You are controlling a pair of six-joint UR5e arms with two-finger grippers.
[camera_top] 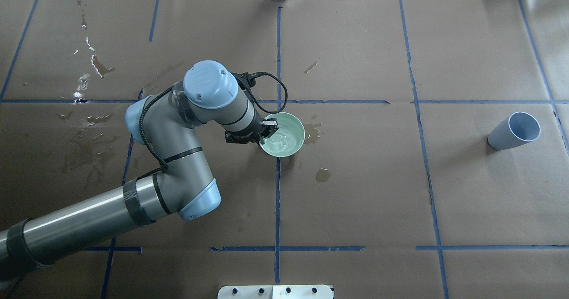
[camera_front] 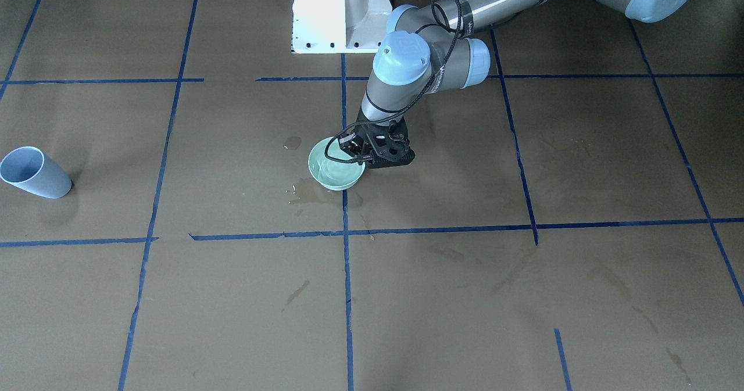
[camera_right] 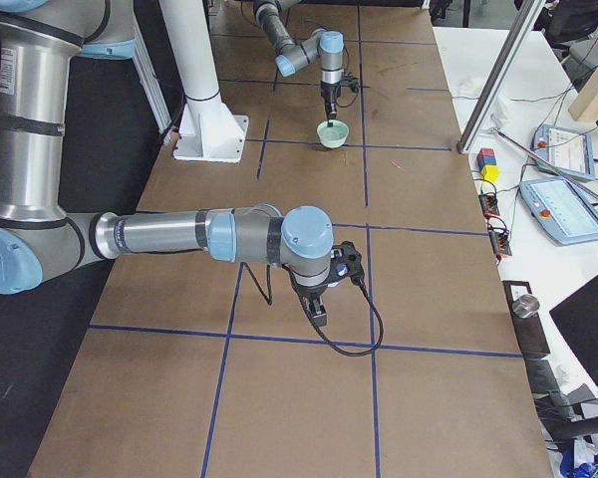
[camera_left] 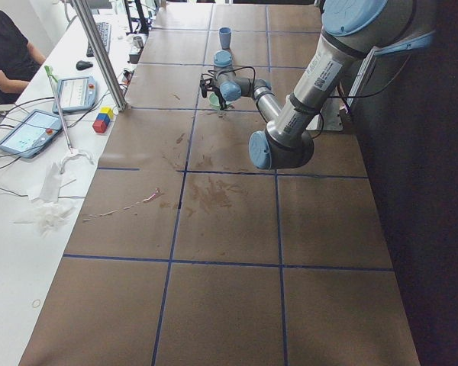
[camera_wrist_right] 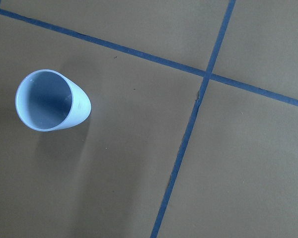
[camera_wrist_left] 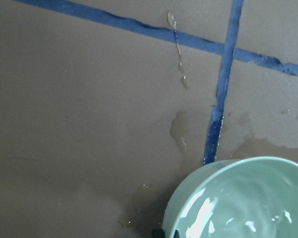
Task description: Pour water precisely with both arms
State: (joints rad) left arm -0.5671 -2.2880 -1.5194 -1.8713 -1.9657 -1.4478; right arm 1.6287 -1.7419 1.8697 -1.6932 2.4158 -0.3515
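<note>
Water (camera_top: 280,140) sits rippling in the bowl (camera_top: 297,128) on the table (camera_top: 364,188): sloshy, keep it level. Left jaws seemingly pinch the thin, slick rim; right jaws are empty, open or shut I cannot tell. Light cup (camera_top: 513,131) well apart.

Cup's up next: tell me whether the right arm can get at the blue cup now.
Probably yes. The blue cup stands alone on the paper, below the right wrist camera, nothing crowding it. The left gripper is away, gripping the green bowl. The right arm hovers above the paper.
</note>
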